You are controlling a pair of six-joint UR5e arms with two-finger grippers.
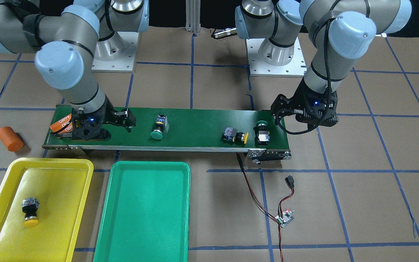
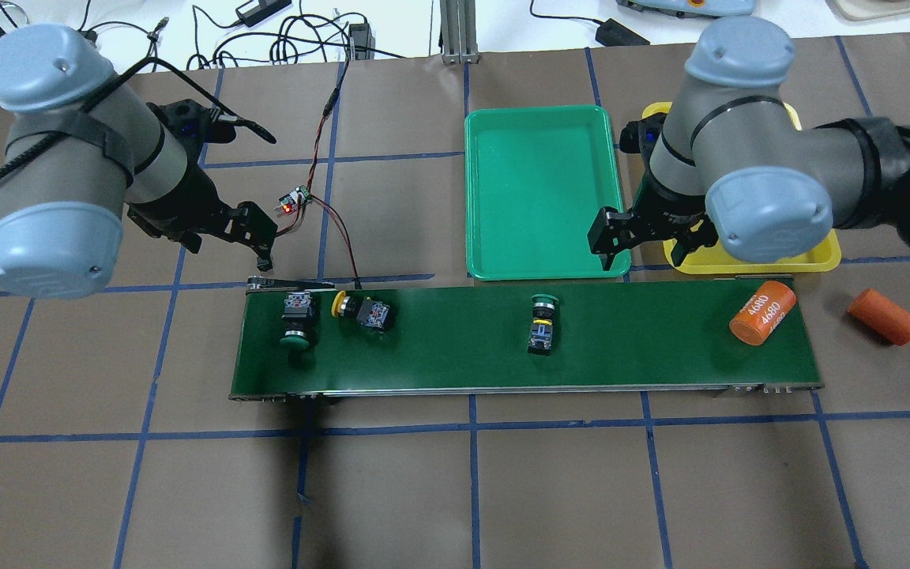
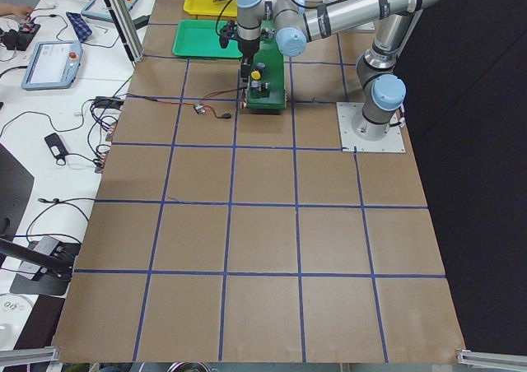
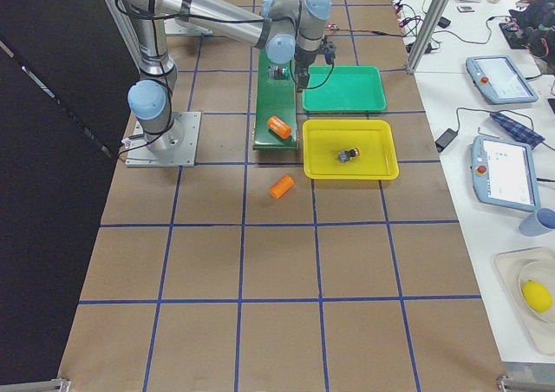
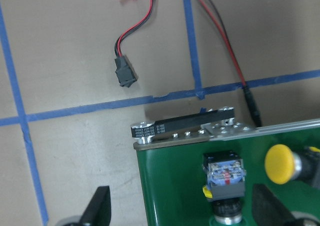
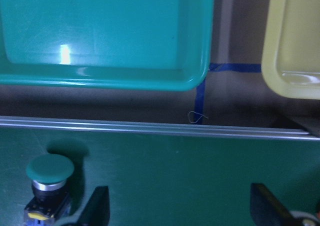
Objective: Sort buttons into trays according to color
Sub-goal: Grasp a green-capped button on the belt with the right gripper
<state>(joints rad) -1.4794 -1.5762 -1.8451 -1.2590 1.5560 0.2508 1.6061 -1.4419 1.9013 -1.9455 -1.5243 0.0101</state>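
Yellow tray (image 1: 49, 161) holds one yellow button (image 1: 30, 213) beside the green tray (image 1: 151, 164); above the conveyor belt (image 1: 195, 123) the left gripper (image 5: 183, 211), fingers (image 5: 98, 211) spread, is the nearer to a green button (image 5: 223, 178) lying crosswise beneath it, cap pointing away from the trays; right gripper (image 6: 182, 206) also spread

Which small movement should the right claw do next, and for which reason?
Probably slide the open right claw sideways over the belt until the green button at the belt's middle lies between its fingers. That button sits outside them, beside one finger, and the green tray holds no button yet.
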